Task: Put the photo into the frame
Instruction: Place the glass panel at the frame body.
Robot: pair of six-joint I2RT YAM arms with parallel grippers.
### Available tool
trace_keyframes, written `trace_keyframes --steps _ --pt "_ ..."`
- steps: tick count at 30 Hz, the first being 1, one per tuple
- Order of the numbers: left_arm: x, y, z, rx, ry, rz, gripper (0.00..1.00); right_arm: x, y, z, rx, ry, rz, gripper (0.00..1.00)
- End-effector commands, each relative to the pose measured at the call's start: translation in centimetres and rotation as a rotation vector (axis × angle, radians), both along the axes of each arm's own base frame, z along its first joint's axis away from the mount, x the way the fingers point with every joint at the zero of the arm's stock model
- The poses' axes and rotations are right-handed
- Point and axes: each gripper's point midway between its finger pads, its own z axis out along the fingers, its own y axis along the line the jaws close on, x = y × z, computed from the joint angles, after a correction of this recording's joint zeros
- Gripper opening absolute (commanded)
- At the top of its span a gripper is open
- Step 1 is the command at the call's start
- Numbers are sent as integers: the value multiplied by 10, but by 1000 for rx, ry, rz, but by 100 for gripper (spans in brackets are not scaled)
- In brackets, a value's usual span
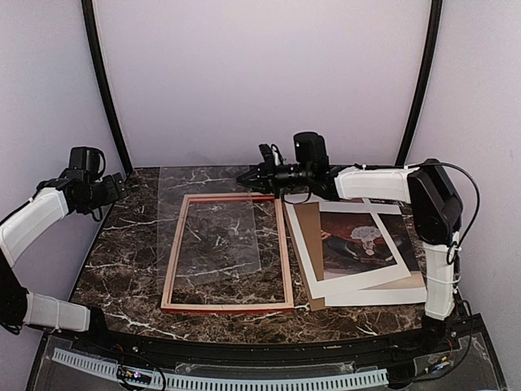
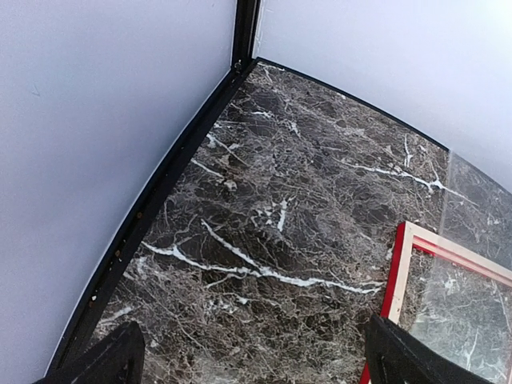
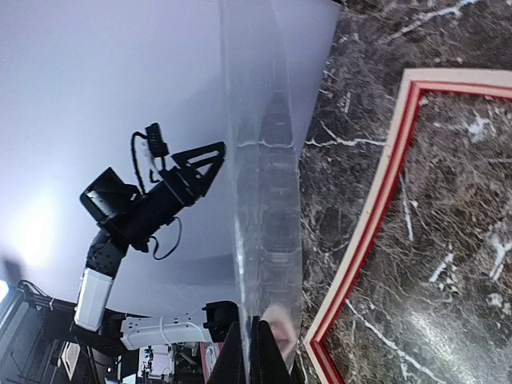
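Observation:
The frame (image 1: 228, 307) lies flat on the marble, pale wood side up, with its red edge showing in the left wrist view (image 2: 394, 280) and the right wrist view (image 3: 364, 228). The photo (image 1: 362, 244), a dark brown scene with a white margin, lies face up to the right of the frame, on a brown board (image 1: 304, 236). My right gripper (image 1: 244, 177) is shut on the right edge of a clear sheet (image 1: 212, 236) that slopes over the frame; the sheet runs edge-on from the fingers (image 3: 240, 360). My left gripper (image 1: 122, 186) hovers open and empty over bare marble left of the frame (image 2: 256, 364).
White booth walls with black corner posts (image 1: 106, 90) close in the back and sides. A white sheet (image 1: 383, 295) sticks out under the photo at the right. My left arm shows in the right wrist view (image 3: 152, 200). Marble (image 2: 264, 184) lies bare at the far left corner.

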Motion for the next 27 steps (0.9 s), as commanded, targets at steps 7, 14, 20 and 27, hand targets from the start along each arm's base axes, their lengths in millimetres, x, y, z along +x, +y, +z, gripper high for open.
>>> trace_keyframes --steps 7,14,20,27 --pt "4 -26 -10 -95 -2 -128 98 22 -41 -127 -116 133 -114 0" --pt "7 -57 -31 -161 21 -246 97 23 -58 -158 -185 150 -125 0" --pt "8 -75 -43 -180 43 -290 98 25 -64 -164 -219 141 -127 0" --pt "12 -89 -51 -177 62 -319 98 22 -64 -168 -245 138 -103 0"
